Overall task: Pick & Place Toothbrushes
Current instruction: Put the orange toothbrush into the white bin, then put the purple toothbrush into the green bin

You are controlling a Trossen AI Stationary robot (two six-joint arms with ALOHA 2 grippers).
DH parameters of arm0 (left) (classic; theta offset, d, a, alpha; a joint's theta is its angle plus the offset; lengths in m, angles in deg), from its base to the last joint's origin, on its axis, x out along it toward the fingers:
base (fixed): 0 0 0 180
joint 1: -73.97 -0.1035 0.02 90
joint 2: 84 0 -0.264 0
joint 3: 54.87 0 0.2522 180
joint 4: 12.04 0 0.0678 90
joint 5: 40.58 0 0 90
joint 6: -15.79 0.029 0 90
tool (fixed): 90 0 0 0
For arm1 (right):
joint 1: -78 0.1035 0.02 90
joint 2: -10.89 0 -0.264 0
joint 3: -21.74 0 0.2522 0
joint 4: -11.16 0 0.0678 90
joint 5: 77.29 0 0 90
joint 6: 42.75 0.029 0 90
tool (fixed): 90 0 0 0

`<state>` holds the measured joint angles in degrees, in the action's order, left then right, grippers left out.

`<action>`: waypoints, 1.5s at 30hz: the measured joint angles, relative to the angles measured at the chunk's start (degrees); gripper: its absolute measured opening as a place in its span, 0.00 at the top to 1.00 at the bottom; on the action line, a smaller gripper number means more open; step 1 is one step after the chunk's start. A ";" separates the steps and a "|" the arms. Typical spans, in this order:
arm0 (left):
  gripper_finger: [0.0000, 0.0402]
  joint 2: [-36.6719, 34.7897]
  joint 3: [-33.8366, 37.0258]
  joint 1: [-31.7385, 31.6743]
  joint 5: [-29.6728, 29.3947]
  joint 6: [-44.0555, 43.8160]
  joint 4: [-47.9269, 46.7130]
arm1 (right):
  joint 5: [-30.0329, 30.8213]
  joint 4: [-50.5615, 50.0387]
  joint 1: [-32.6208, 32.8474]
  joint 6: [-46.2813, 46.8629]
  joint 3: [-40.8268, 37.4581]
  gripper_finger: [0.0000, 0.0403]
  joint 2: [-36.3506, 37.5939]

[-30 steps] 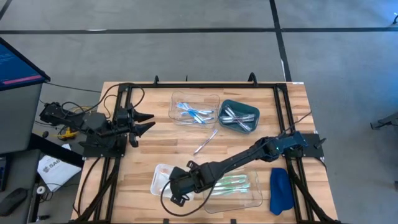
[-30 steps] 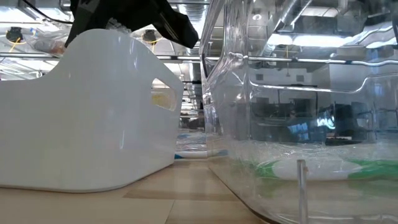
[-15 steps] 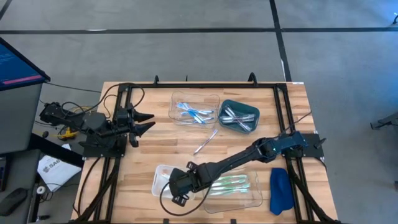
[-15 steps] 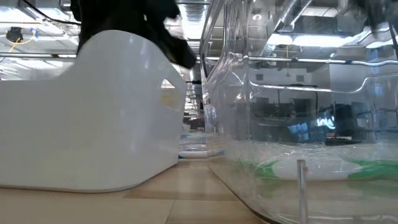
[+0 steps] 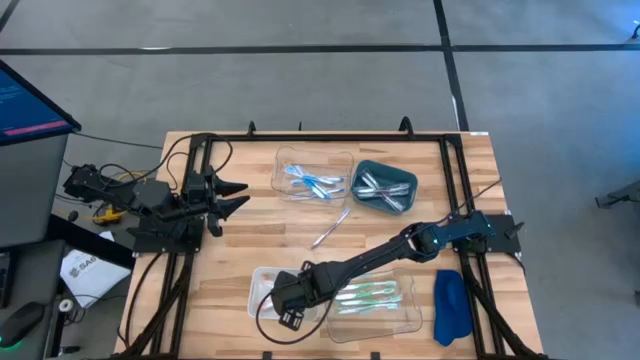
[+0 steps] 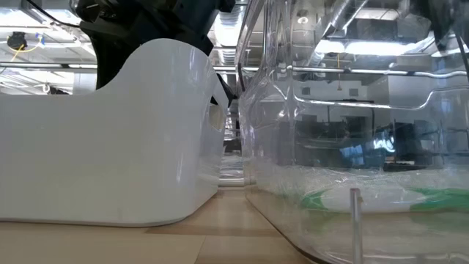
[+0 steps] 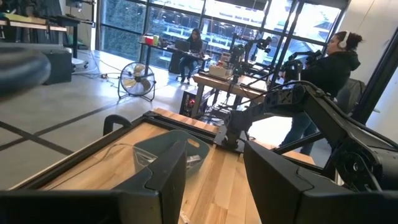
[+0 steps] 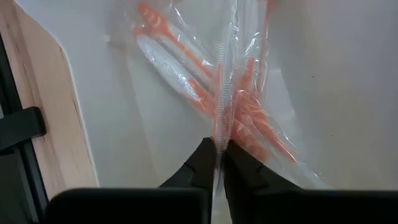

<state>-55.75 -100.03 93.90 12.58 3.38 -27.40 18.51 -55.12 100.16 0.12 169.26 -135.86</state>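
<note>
Tabletop (image 5: 230, 250) of pale wood slats carries four trays and two dark arms. At the left edge, the left hand (image 5: 238, 196) waits above the wood with its fingers spread and nothing between them. Its own camera looks past those fingers (image 7: 163, 180) toward the far trays and a person (image 7: 323, 71) standing in the room beyond.

Next along, at the near edge, sits a white tray (image 5: 258, 290). The right arm reaches across the tabletop from the right side, and the right hand (image 5: 283, 295) is down inside this tray. Its fingers (image 8: 200, 160) are pressed together, pinching the clear wrapper of an orange toothbrush (image 8: 239, 118). More wrapped orange toothbrushes (image 8: 168, 53) lie on the white tray floor just beside it. From table height the white tray wall (image 6: 110, 139) hides the hand's tips.

Just right of the white tray is a clear tray (image 5: 385, 312) with green toothbrushes (image 5: 375, 293) lying in it.

In the middle of the tabletop, one toothbrush (image 5: 330, 229) lies alone on the wood.

At the far side, a clear tray (image 5: 290, 160) holds blue toothbrushes (image 5: 312, 180). Beside it, a dark teal tray (image 5: 390, 172) holds white and grey toothbrushes (image 5: 380, 186).

A blue cloth (image 5: 450, 305) lies at the right edge.
</note>
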 joint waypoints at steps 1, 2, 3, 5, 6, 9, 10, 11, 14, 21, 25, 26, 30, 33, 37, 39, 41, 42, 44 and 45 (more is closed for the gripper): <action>0.62 0.00 0.00 0.00 0.00 0.00 0.01 | 0.01 0.00 -0.07 0.00 0.00 0.96 -0.01; 0.62 0.00 0.00 0.00 0.00 0.02 0.02 | -0.07 -0.02 -0.07 0.00 0.00 0.95 -0.03; 0.62 0.00 0.00 0.00 0.00 0.02 0.01 | -0.07 -0.10 -0.07 -0.02 0.00 0.93 -0.05; 0.62 0.00 0.00 0.00 0.02 0.04 0.02 | -0.05 -0.13 -0.07 -0.25 0.00 0.89 -0.09; 0.62 0.00 0.00 0.00 0.02 0.04 0.02 | -0.06 -0.09 -0.07 -0.34 0.00 0.87 -0.10; 0.62 0.00 0.00 0.00 0.12 0.07 0.02 | -0.07 -0.02 -0.07 -0.33 0.00 0.80 -0.10; 0.62 0.00 0.00 0.00 0.14 0.07 0.02 | -0.07 0.00 -0.07 -0.33 0.00 0.78 -0.10; 0.62 0.00 0.00 0.00 0.15 0.09 0.02 | -0.08 -0.01 -0.07 -0.33 0.04 0.76 -0.10; 0.62 0.00 0.00 0.00 0.13 0.09 0.02 | -0.11 0.01 -0.12 -0.66 1.11 0.68 -0.40; 0.62 0.00 0.00 0.00 0.11 0.11 0.04 | 0.12 1.37 -0.44 -1.87 1.09 0.55 1.38; 0.62 0.00 0.00 -0.01 -0.01 0.11 0.07 | 0.78 1.42 -0.60 -2.45 1.27 0.53 2.94; 0.62 0.00 0.00 0.00 -0.04 0.11 0.07 | 1.14 0.66 -0.64 -2.82 1.13 0.53 3.55; 0.62 0.00 0.00 0.00 -0.06 0.11 0.07 | 1.61 -0.49 -0.82 -4.36 1.25 0.54 5.12; 0.62 0.00 0.00 0.00 -0.05 0.11 0.07 | 1.63 -2.78 -0.97 -5.84 1.16 0.56 7.09; 0.62 0.28 0.00 0.00 -0.04 0.11 0.11 | 3.51 -8.63 -1.36 -6.88 1.17 0.59 10.34; 0.62 0.38 0.00 -0.02 -0.04 0.09 0.13 | 5.77 -12.76 -1.50 -7.39 1.19 0.61 12.09; 0.62 0.77 -0.01 0.00 -0.04 0.06 0.27 | 8.96 -16.46 -1.24 -7.85 1.19 0.63 13.65; 0.62 0.81 -0.02 -0.01 -0.04 0.07 0.30 | 10.59 -17.34 -1.21 -8.09 1.33 0.63 14.49; 0.62 1.32 -0.02 -0.02 -0.02 0.00 0.56 | 15.07 -23.02 -0.72 -8.99 1.16 0.65 16.46; 0.62 1.38 -0.02 -0.02 -0.02 0.00 0.63 | 16.88 -23.58 -0.61 -9.14 1.23 0.66 17.05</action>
<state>-54.37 -100.05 93.87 12.56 3.38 -26.77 35.39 -78.70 99.55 -9.02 170.48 -118.81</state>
